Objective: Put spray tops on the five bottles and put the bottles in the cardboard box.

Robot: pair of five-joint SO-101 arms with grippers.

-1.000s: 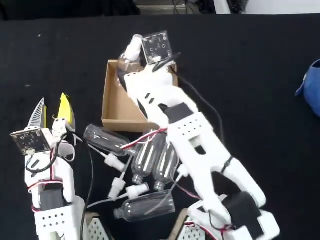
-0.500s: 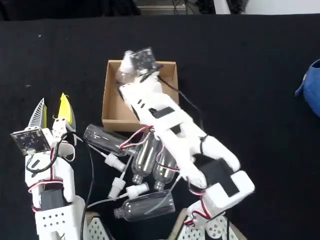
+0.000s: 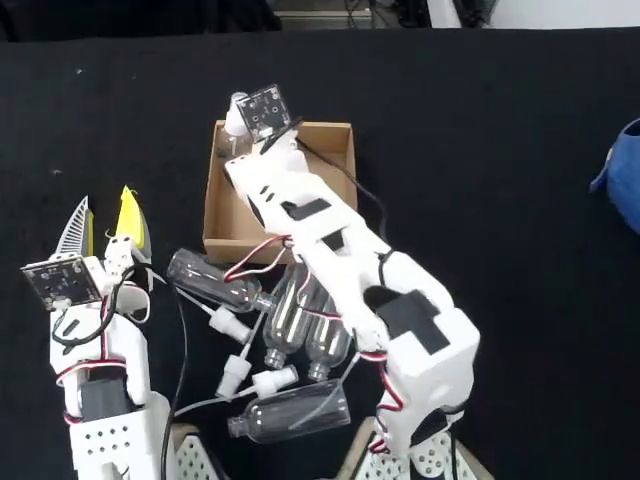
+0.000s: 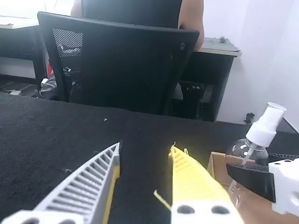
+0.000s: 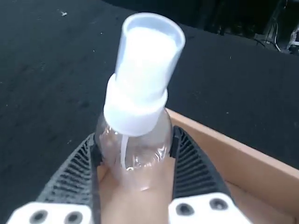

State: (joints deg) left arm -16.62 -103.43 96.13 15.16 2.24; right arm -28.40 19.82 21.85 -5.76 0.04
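We swing our right gripper (image 5: pixel 134 140), gripping the clear plastic bottle with white spray top (image 3: pixel 236 104), left to the far corner of the brown cardboard box (image 3: pixel 213 205). Our white right arm (image 3: pixel 330 250) folds back.

no readable text, no labels, no numbers, no signs anywhere

A black surface (image 3: pixel 520 150) spreads across the high view, with part of a blue object (image 3: pixel 622 185) lying at its right edge. Beyond the surface's far side stands a black office chair (image 4: pixel 121 70) with a mesh panel, then a dark desk (image 4: pixel 215 60) against a white wall (image 4: pixel 271 56).
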